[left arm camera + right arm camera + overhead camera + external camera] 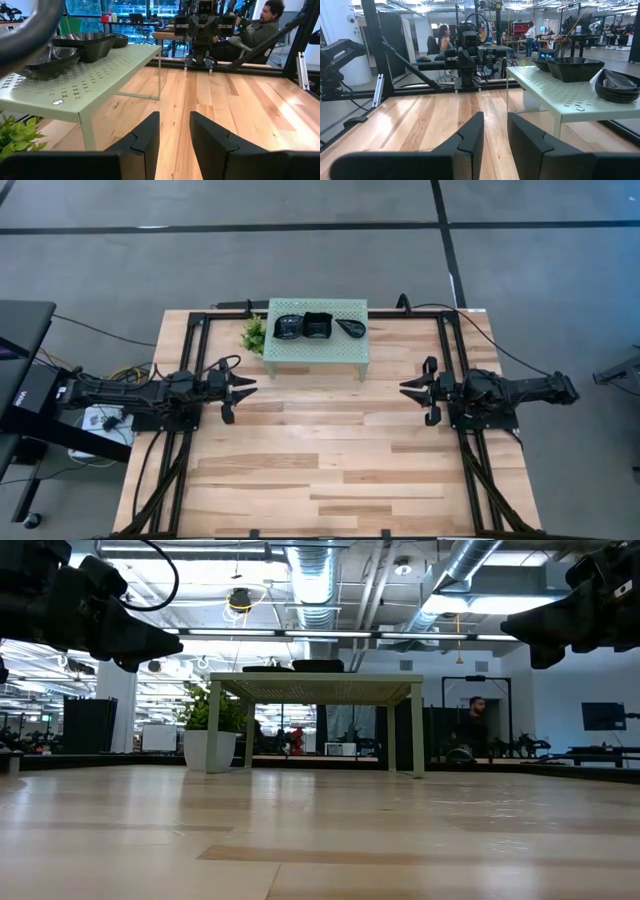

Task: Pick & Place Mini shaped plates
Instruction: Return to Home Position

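The mini shaped plates, glossy black, sit in three small stacks on top of a mint-green perforated stand at the table's far middle. In the left wrist view the stacks sit on the stand's top. The right wrist view shows them from the other side. My left gripper hovers at the table's left, pointing level toward the right, open and empty. My right gripper hovers at the right, facing it, open and empty.
A small green plant stands against the stand's left end. Black frame rails run along the table's left, right and far sides. Bare wood lies between and in front of the arms. A person sits beyond the table.
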